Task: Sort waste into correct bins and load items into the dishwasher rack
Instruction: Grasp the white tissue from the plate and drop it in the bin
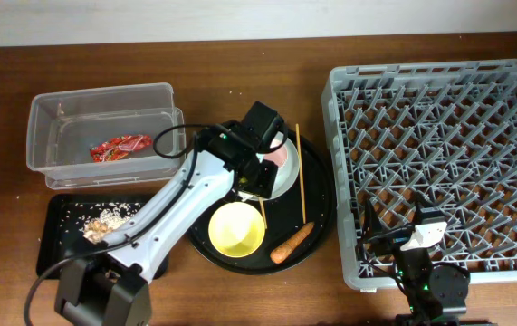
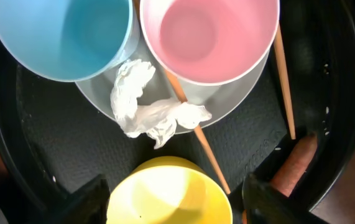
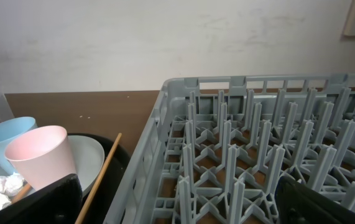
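Observation:
My left gripper [image 1: 255,178] [image 2: 177,202] is open and empty. It hovers over the round black tray [image 1: 321,210], behind the yellow bowl [image 1: 235,228] [image 2: 168,193] and just short of the crumpled white tissue [image 2: 146,112]. The tissue lies on the grey plate [image 1: 287,177] [image 2: 227,106], in front of the blue cup [image 2: 62,34] and the pink cup [image 2: 208,34]. Chopsticks [image 1: 300,172] [image 2: 283,81] and the carrot piece [image 1: 292,243] [image 2: 295,163] lie on the round tray. My right gripper [image 1: 416,237] [image 3: 183,205] is open and empty over the front left corner of the dishwasher rack [image 1: 439,154] [image 3: 258,155].
The clear tub [image 1: 100,93] at the back left holds the red wrapper [image 1: 120,148]. The small black tray [image 1: 59,244] at the front left holds rice scraps [image 1: 109,219]. My left arm covers the cups in the overhead view.

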Available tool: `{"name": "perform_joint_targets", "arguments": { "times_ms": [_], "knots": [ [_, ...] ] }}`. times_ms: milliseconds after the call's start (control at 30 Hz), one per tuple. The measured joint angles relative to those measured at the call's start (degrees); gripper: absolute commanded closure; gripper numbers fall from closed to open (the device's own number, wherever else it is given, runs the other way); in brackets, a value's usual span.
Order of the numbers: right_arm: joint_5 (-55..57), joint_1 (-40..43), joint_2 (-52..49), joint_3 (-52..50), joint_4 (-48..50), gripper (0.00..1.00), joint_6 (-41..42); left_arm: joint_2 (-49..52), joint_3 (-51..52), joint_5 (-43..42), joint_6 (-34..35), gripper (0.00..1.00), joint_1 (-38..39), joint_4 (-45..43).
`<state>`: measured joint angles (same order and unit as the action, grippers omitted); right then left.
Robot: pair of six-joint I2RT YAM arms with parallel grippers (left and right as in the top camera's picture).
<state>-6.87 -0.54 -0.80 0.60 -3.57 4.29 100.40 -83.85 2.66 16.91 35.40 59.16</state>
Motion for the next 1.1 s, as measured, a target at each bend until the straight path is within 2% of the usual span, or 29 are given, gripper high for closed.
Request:
{"name": "perform_joint_targets", "arguments": {
  "times_ms": [100, 400, 433, 467, 500, 600, 767, 933, 967, 1033, 1100],
  "knots": [
    [0.0, 0.0, 0.0, 0.0, 0.0, 0.02, 0.0, 0.0, 1.4, 2.4, 0.0, 0.36, 0.0, -1.0],
    [0.0, 0.0, 0.0, 0.0, 0.0, 0.02, 0.0, 0.1, 22.0, 7.4, 0.0, 0.41, 0.0, -29.7],
    [0.0, 0.0, 0.0, 0.0, 0.0, 0.02, 0.0, 0.1, 23.8, 7.8, 0.0, 0.47, 0.0, -31.7],
    [0.0, 0.0, 0.0, 0.0, 0.0, 0.02, 0.0, 0.1, 24.6, 8.0, 0.0, 0.57, 0.0, -32.3],
    [0.0, 0.0, 0.0, 0.0, 0.0, 0.02, 0.0, 0.1, 25.1, 8.1, 0.1, 0.78, 0.0, -32.6],
    [0.0, 0.0, 0.0, 0.0, 0.0, 0.02, 0.0, 0.1, 25.2, 8.4, 0.0, 1.0, 0.0, -33.7],
    [0.0, 0.0, 0.0, 0.0, 0.0, 0.02, 0.0, -2.8, 25.4, 8.3, 0.2, 1.0, 0.0, -33.3],
    [0.0, 0.0, -0.1, 0.0, 0.0, 0.02, 0.0, -25.1, 25.5, 9.4, 0.2, 1.0, -0.3, -30.6],
    [0.0, 0.0, 0.0, 0.0, 0.0, 0.02, 0.0, -29.2, 25.5, 12.4, 0.2, 1.0, -2.3, -29.4],
    [0.0, 0.0, 0.0, 0.0, 0.0, 0.02, 0.0, -30.3, 25.5, 14.1, 0.2, 1.0, -6.6, -29.8],
    [0.0, 0.0, 0.0, 0.0, 0.0, 0.02, 0.0, -30.3, 25.5, 16.7, 0.2, 1.0, -16.9, -31.6]
  ]
}}
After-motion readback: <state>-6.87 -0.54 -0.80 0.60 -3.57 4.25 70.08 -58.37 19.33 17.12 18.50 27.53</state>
